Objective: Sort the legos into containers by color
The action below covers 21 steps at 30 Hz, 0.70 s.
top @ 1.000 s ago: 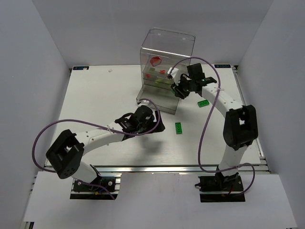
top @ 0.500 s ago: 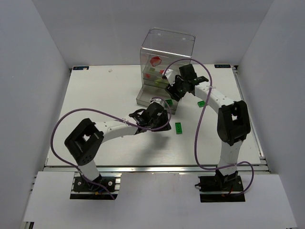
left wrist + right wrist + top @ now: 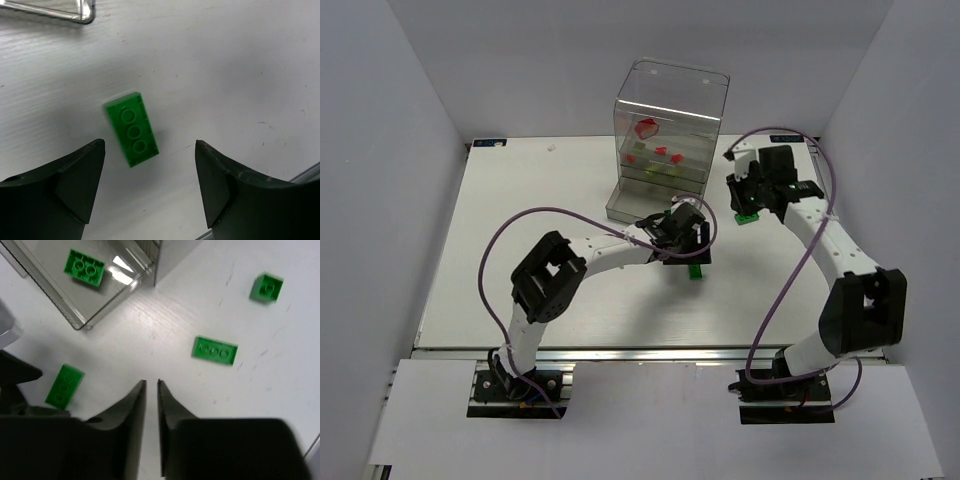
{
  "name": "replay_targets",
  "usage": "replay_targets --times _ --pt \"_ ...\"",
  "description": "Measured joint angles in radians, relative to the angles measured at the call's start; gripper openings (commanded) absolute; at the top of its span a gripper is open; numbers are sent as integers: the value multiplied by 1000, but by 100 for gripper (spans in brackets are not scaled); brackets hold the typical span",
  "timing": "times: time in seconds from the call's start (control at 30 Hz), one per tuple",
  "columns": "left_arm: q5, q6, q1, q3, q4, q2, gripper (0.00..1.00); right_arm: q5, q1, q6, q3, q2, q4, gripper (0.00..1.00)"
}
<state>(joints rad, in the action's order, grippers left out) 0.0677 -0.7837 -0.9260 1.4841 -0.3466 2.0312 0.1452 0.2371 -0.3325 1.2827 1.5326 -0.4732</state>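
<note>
- The tall clear plastic box with stacked see-through shelves (image 3: 672, 100) stands at the far middle of the white ribbed table (image 3: 520, 220).
- A flat, glossy dark green brick (image 3: 131, 129) lies on the table just in front of the box, hollow underside up, three round tubes in a single row.
- Its long axis points roughly toward the box front; in the left wrist view it slants from upper left to lower right.
- The left gripper (image 3: 150, 146) hangs over this brick with its matte black wedge-shaped fingers (image 3: 75, 175) spread wide on either side, holding nothing.
- The right gripper (image 3: 151, 385) is off the box's right side, its fingers drawn almost together with only a thin slit, nothing in it.
- A second flat green brick (image 3: 215, 350) lies right of the box, hollow underside up, long axis across the box front.
- A small square green brick (image 3: 266, 287) sits further back.
- A stubby green brick (image 3: 84, 267) lies in the box's bottom tray.
- Upper shelves hold a rounded red piece (image 3: 648, 127) and small red bricks (image 3: 660, 152).
</note>
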Motion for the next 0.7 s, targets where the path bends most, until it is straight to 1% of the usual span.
replay_targets --times 0.1,0.23,0.4,0.5,0.53,0.57,0.67,0.7 --pt "30 -4 -20 110 -86 74 82 34 -51 33 -63 -56 -11 31" --pt "80 -16 -35 265 -203 185 79 73 -101 68 -110 -64 -29 32" --pt "123 -24 -44 350 -298 239 75 115 -150 91 -122 -64 -46 32" --pt "143 -25 -45 393 -351 270 66 133 -170 94 -122 -64 -47 32" --pt "145 -24 -46 401 -360 273 60 139 -174 95 -122 -64 -46 32" --pt "154 -23 -48 402 -367 273 47 146 -180 95 -122 -64 -47 32" --pt "170 -14 -49 403 -387 277 31 164 -193 96 -122 -64 -47 32" --pt "172 -9 -50 403 -388 277 29 169 -196 97 -122 -64 -47 32"
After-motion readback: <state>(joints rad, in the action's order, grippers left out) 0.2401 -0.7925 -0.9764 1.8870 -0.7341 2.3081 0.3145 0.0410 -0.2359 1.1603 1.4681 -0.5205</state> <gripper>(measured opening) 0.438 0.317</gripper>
